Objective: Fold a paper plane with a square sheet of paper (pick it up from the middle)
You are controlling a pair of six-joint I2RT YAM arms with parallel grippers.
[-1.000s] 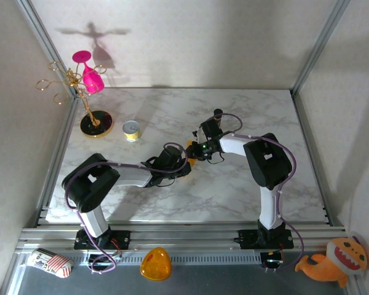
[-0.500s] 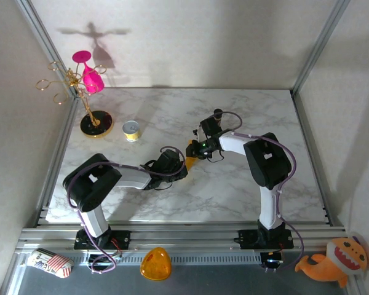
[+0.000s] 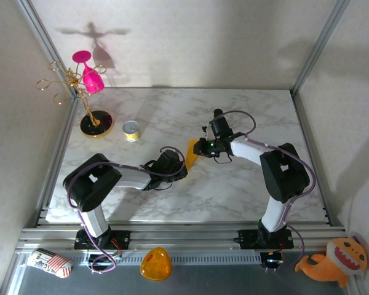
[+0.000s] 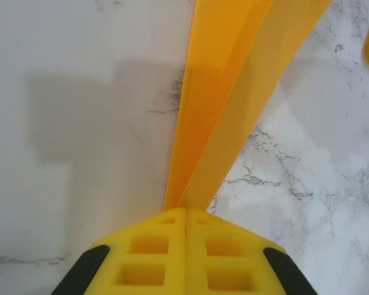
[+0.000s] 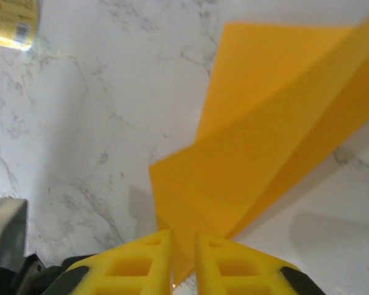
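Observation:
The sheet of paper (image 3: 191, 153) is folded into a long narrow orange-yellow wedge with a centre crease and is held mid-table between the two arms. My left gripper (image 3: 181, 169) is shut on its near end; in the left wrist view the yellow fingers (image 4: 154, 252) meet on the paper (image 4: 234, 92), which runs away from them. My right gripper (image 3: 201, 147) reaches in from the right. In the right wrist view its fingers (image 5: 234, 264) stand a narrow gap apart, with a corner of the paper (image 5: 264, 147) between them.
A small yellow tin (image 3: 131, 129) stands at the back left, also seen as a tin (image 5: 12, 24) in the right wrist view. A gold rack with a pink glass (image 3: 86, 80) is at the far left corner. An orange dome (image 3: 155, 264) and a plush toy (image 3: 332, 261) lie off the table's front.
The right arm has drawn back to the right and its jaws have narrowed. More of the paper now shows between the grippers. The left gripper has kept its grip.

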